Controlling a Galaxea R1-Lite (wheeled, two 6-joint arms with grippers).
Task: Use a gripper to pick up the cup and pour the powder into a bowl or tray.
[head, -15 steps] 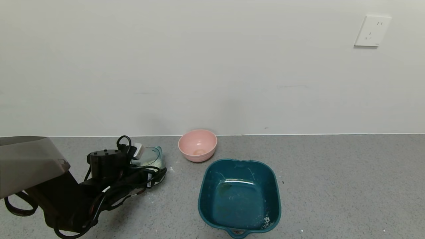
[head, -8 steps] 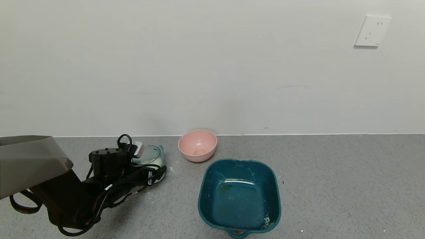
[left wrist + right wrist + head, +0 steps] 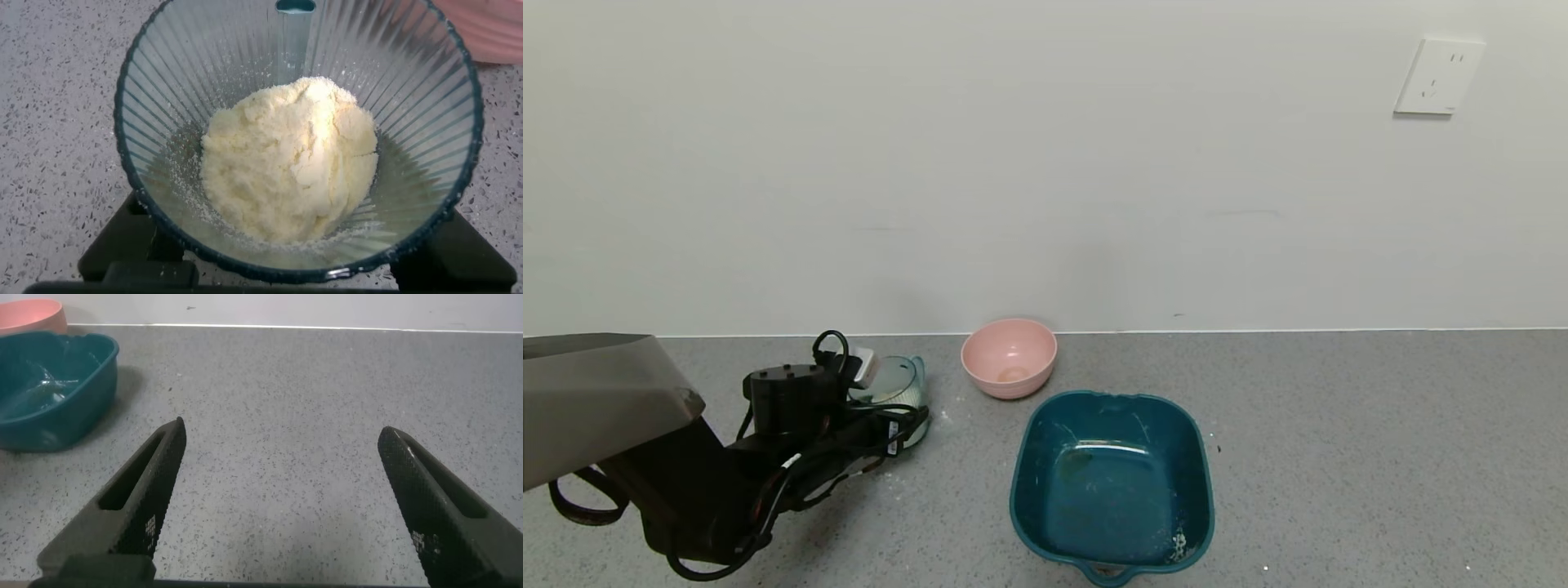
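Observation:
The pale green ribbed cup [image 3: 895, 384] is at the left of the grey counter, at the tip of my left gripper [image 3: 882, 408]. In the left wrist view the cup [image 3: 204, 65] fills the frame, with a heap of off-white powder [image 3: 290, 159] inside. My left gripper [image 3: 294, 265] has a black finger on each side of the cup's lower wall and is shut on it. The dark teal tub [image 3: 1109, 398] stands right of the cup, with a few white specks in it. My right gripper [image 3: 282, 457] is open and empty over bare counter; the tub [image 3: 49, 392] shows to one side.
A small pink bowl [image 3: 1009, 357] sits by the wall between the cup and the tub; it also shows in the right wrist view [image 3: 29, 314]. A white wall with a socket [image 3: 1437, 77] bounds the back of the counter [image 3: 1339, 449].
My left arm has shifted slightly, but the cup has not been lifted. The tub and pink bowl have not moved.

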